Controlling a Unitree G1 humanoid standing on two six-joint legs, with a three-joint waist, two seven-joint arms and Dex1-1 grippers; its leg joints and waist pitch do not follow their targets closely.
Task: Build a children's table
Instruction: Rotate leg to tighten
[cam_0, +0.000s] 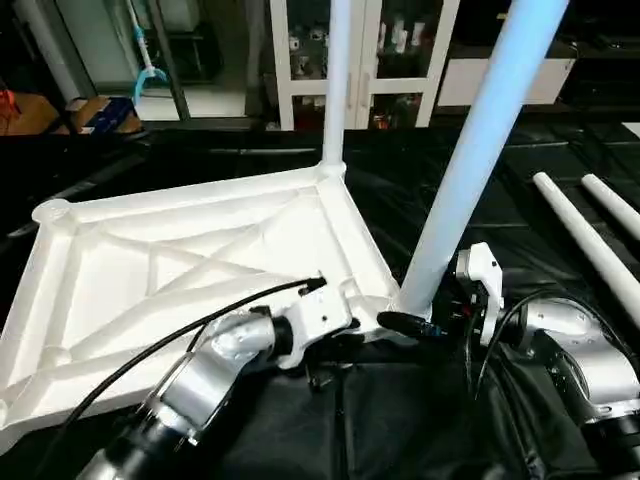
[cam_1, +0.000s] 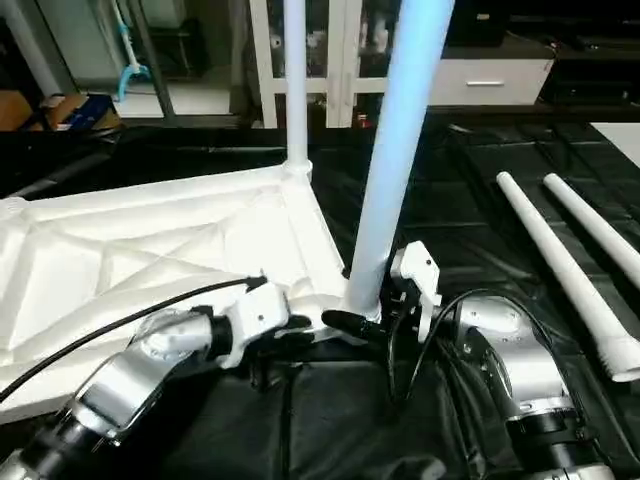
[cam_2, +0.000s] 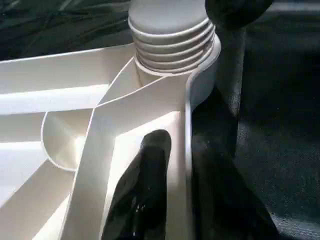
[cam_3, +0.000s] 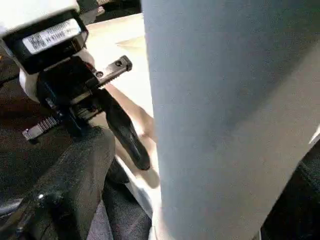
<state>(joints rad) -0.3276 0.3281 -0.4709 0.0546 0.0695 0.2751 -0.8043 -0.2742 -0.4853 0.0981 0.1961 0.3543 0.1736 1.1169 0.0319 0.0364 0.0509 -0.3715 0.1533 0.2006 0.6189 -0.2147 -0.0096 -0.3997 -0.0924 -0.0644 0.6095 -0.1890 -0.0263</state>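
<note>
The white table top (cam_0: 180, 265) lies upside down on black cloth, ribs facing up. One white leg (cam_0: 337, 90) stands in the far corner socket. A second leg (cam_0: 470, 150) stands in the near right corner, with its thread (cam_2: 172, 42) partly showing above the socket. My left gripper (cam_0: 345, 335) straddles the top's rim beside that corner, one finger (cam_2: 145, 185) inside the rim with a small gap to the wall. My right gripper (cam_0: 420, 318) stands open around the base of the near leg, one black finger (cam_0: 400, 323) in front of it.
Two loose white legs (cam_0: 590, 240) (cam_0: 615, 205) lie on the cloth at the right. A white glass-door cabinet (cam_0: 400, 50) stands behind the work. Boxes (cam_0: 95, 112) sit on the floor at the far left.
</note>
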